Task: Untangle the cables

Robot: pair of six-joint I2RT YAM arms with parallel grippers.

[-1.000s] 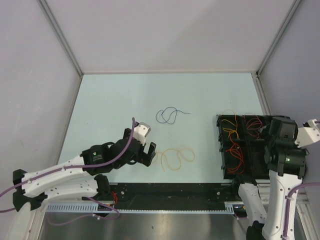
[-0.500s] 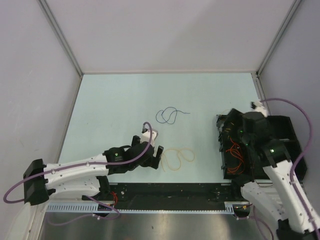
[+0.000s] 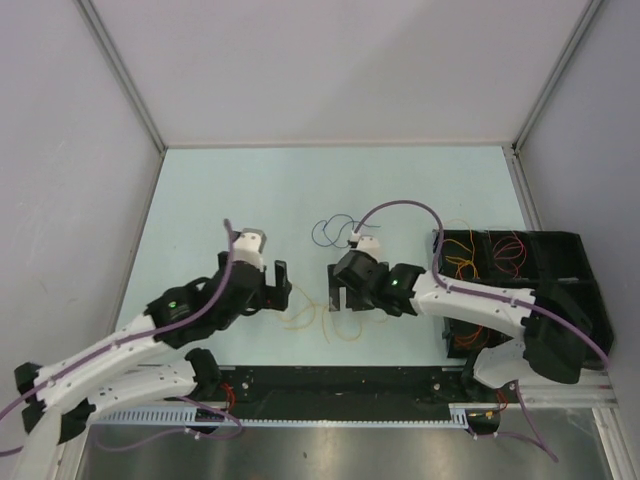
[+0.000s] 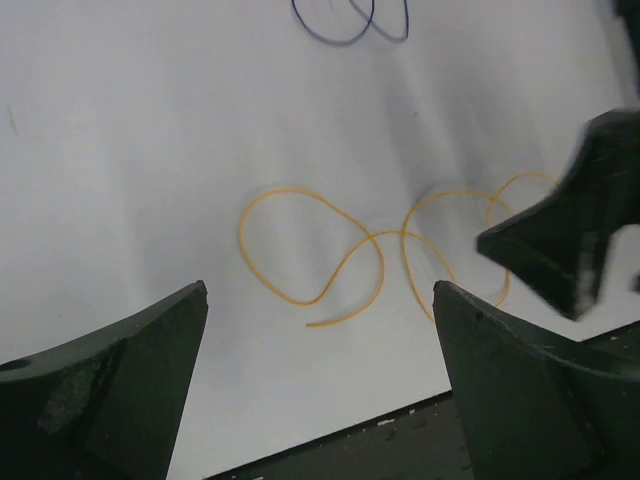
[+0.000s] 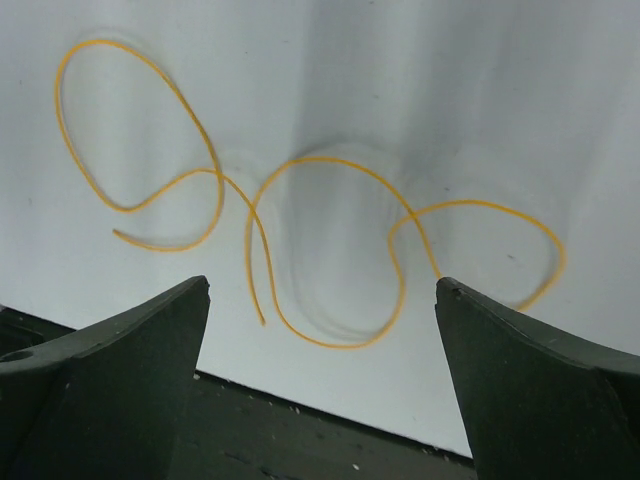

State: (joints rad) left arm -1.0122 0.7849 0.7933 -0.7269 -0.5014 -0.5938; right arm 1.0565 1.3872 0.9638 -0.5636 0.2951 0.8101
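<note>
Standing by the tabletop, I see both arms leaning in over one orange-yellow cable, which lies loose in a few overlapping loops near the front edge, midway between them. The left gripper hovers at its left end and the right gripper at its right end, facing each other across it. Both sets of fingers are spread wide and hold nothing; each wrist view shows the wire lying flat on the surface between its open fingers. A dark blue cable sits on its own a little farther back, apart from the yellow one, and more red and orange cables are bunched in the black bin at the right. I judge the step in hand to be the approach to this yellow wire, with no grasp yet made. The next move seems to call for each arm to lower onto a separate stretch of the wire, away from the crossings, close on it, then draw apart so the loops open out. The wire is so thin that the fingers must come right down to the surface to catch it.
</note>
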